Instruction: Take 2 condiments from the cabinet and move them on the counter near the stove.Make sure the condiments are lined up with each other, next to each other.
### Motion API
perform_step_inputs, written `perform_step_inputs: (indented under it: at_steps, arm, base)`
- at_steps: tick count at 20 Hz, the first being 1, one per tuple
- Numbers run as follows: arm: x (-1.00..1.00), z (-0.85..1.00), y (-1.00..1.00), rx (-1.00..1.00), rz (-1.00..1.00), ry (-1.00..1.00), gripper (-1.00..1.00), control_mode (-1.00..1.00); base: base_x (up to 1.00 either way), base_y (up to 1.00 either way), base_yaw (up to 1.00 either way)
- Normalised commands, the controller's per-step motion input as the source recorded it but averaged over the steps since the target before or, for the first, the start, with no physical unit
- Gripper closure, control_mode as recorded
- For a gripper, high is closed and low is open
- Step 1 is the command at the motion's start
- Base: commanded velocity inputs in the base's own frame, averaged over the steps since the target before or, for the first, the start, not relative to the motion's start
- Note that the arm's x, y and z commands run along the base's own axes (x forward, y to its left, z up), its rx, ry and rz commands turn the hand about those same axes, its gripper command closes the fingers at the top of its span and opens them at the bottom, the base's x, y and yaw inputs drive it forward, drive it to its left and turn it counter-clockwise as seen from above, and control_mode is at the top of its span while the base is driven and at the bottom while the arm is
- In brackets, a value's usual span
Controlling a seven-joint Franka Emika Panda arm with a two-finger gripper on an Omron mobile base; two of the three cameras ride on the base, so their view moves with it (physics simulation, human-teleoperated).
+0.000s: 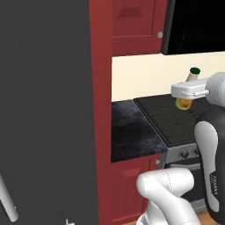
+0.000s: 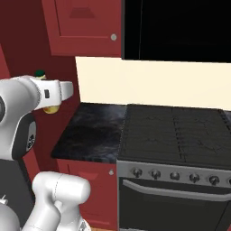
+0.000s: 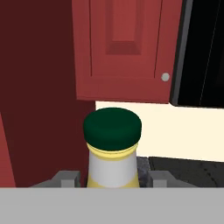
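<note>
My gripper (image 1: pixel 186 91) is shut on a yellow condiment bottle (image 1: pixel 186 102) with a dark green cap and holds it upright in the air. In the left base view the bottle hangs over the black stove (image 1: pixel 176 121). In the right base view the gripper (image 2: pixel 50 95) and bottle (image 2: pixel 51 108) appear left of the black counter (image 2: pixel 90 131) and the stove (image 2: pixel 180 131). The hand view shows the bottle (image 3: pixel 113 157) close up between the fingers (image 3: pixel 68 178), with the dark red cabinet (image 3: pixel 122 48) door shut behind it. The counter (image 1: pixel 132 132) lies bare between a red side panel and the stove.
A black appliance (image 2: pixel 180 31) hangs over the stove, right of the cabinet door (image 2: pixel 85 27). A tall dark grey panel (image 1: pixel 44 110) with a pale handle fills the left, edged by a red upright panel (image 1: pixel 101 110). Red lower cabinets sit under the counter.
</note>
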Motion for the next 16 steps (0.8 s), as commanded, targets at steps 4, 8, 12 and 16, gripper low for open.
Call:
perform_step_inputs:
  at_steps: [4, 8, 12, 16]
  arm:
    - [0.00, 0.00, 0.00, 0.00, 0.00, 0.00, 1.00, 1.00]
    - [0.00, 0.00, 0.00, 0.00, 0.00, 0.00, 1.00, 1.00]
    - [0.00, 0.00, 0.00, 0.00, 0.00, 0.00, 1.00, 1.00]
    - [0.00, 0.00, 0.00, 0.00, 0.00, 0.00, 1.00, 1.00]
  base:
    - [0.57, 0.00, 0.18]
    - [0.50, 0.00, 0.17]
    - [0.50, 0.00, 0.15]
    - [0.21, 0.00, 0.05]
